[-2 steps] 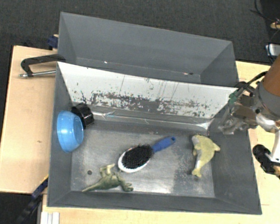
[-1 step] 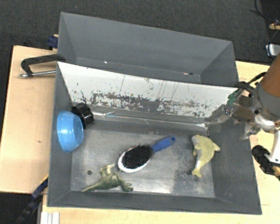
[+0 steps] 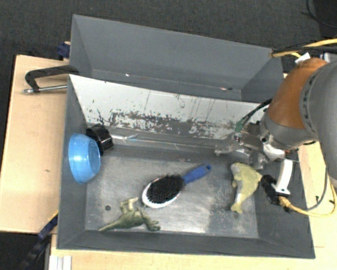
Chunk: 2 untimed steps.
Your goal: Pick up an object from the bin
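Observation:
My gripper (image 3: pixel 256 150) is low at the right end of the bin, close to the back wall. Just below it lies a pale yellow toy figure (image 3: pixel 244 185), stretched along the right wall, with its upper end right under the gripper. To the left of the figure, on the bin floor, rests a hairbrush (image 3: pixel 170 188) with a blue handle, a white rim and black bristles.
A green toy dinosaur (image 3: pixel 132 217) lies near the front wall. A blue bowl (image 3: pixel 83 158) leans on the left wall with a black round cap (image 3: pixel 100 138) just behind it. The arm with its orange cover and cables hangs over the right rim.

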Each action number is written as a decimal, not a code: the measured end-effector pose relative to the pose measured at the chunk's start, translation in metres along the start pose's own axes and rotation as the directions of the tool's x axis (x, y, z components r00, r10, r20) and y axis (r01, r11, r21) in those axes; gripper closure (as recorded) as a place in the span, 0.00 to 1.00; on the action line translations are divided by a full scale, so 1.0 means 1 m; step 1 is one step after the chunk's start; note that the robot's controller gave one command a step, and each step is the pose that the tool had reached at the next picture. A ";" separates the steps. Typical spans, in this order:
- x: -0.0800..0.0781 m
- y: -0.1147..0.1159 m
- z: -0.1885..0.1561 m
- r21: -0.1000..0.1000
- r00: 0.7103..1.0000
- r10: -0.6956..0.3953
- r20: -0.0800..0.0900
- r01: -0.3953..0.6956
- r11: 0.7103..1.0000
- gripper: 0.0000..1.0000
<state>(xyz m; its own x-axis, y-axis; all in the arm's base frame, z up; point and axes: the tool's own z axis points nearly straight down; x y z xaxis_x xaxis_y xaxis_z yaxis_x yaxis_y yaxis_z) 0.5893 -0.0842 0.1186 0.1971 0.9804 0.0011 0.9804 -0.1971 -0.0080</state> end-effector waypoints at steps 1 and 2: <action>0.070 -0.013 0.009 -0.002 0.997 0.077 -0.004 -0.077 0.997 0.00; 0.150 -0.032 0.010 -0.005 1.000 0.004 -0.003 -0.004 1.000 0.00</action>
<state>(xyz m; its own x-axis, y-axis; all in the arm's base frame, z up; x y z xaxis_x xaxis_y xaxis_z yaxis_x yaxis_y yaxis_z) 0.5873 0.0694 0.1091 0.2013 0.9795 0.0042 0.9795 -0.2013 -0.0033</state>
